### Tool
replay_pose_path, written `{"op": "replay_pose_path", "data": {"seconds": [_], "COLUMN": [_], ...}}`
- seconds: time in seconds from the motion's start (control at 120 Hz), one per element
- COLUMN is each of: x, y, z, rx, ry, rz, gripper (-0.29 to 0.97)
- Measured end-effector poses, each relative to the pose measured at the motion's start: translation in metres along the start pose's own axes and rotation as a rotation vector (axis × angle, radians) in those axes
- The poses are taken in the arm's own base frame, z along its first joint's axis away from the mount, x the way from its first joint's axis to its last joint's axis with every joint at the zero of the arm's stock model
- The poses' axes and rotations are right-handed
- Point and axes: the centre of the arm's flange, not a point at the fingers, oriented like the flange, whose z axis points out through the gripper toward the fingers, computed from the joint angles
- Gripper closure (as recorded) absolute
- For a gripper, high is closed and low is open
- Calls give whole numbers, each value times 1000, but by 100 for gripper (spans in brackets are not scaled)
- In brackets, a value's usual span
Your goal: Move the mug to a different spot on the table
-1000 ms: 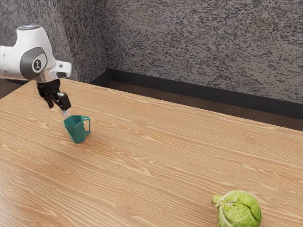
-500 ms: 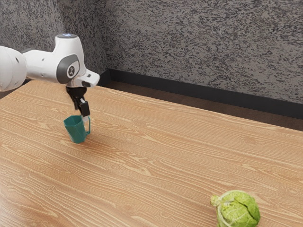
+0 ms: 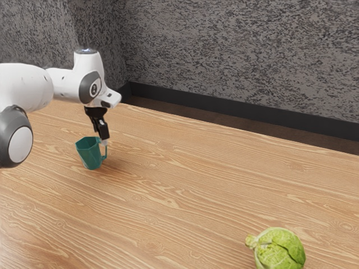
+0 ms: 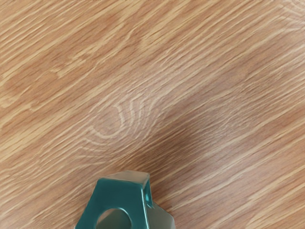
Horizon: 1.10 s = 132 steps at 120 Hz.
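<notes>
A teal mug [image 3: 89, 152] stands on the wooden table [image 3: 196, 179] toward the exterior view's left, its handle turned to the exterior view's right. My gripper [image 3: 105, 143] hangs from the white arm and points down, with its tip right at the mug's handle. In the wrist view the mug's handle [image 4: 119, 205] lies just under my hand, with its loop hole showing and pale blurred shapes beside it.
A green cabbage [image 3: 277, 249] lies near the table's front edge at the exterior view's right. Bare wood stretches between the mug and the cabbage. A speckled grey wall [image 3: 241, 50] runs behind the table's far edge.
My hand has swung from the mug's rim to its handle and come down lower. The mug stays where it was. The cabbage has rolled slightly to the exterior view's left.
</notes>
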Motion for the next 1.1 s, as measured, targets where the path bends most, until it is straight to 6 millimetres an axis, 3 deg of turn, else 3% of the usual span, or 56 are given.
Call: {"op": "replay_pose_path", "data": {"seconds": [0.075,0.283,0.425,0.942,1.008,1.1], "x": [1,8,10,13,12,13], "y": [-8,-17,-18,-18,-20,-20], "z": [-4,18,22,67,68,67], "rx": [3,-36,-41,-77,-77,-73], "ry": [13,18,13,-36,-37,-36], "rz": [8,46,69,121,123,131], "gripper": [2,2,2,3,6,26]}}
